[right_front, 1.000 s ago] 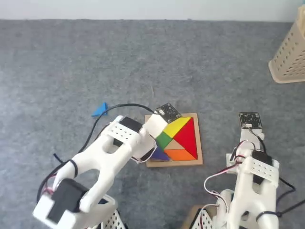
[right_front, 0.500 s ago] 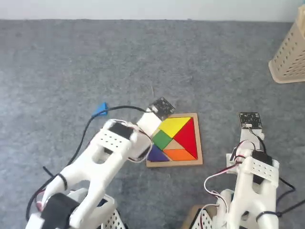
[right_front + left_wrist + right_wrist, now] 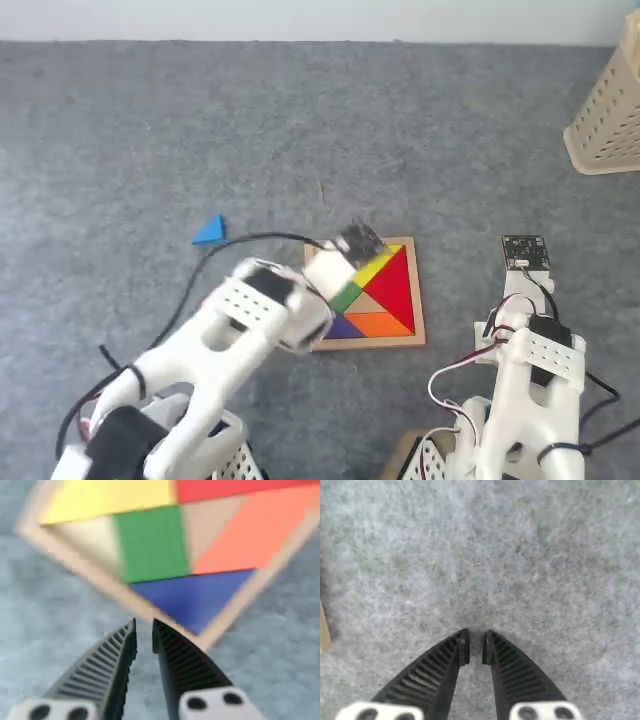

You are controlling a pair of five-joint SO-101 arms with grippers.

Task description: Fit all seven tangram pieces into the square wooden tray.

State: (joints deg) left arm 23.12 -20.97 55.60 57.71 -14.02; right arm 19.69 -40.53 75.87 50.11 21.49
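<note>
Tray rim (image 3: pixel 235 609) lies just beyond the left fingers (image 3: pixel 112 665) at lower centre — nearly closed, empty; right fingers (image 3: pixel 445 665) — same narrow gap, empty — over grey carpet (image 3: pixel 520 540).

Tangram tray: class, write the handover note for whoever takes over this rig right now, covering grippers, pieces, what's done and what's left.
Left gripper: nearly shut, empty, at the tray rim beside the dark blue piece.
Right gripper: nearly shut, empty, over the carpet beside the tray.
Done: yellow piece, red piece, green piece, orange piece and the dark blue piece lie in the tray.
Left: the blue triangle lies on the carpet, apart from the tray. Two tan spots in the tray look unfilled, though I cannot be sure.
</note>
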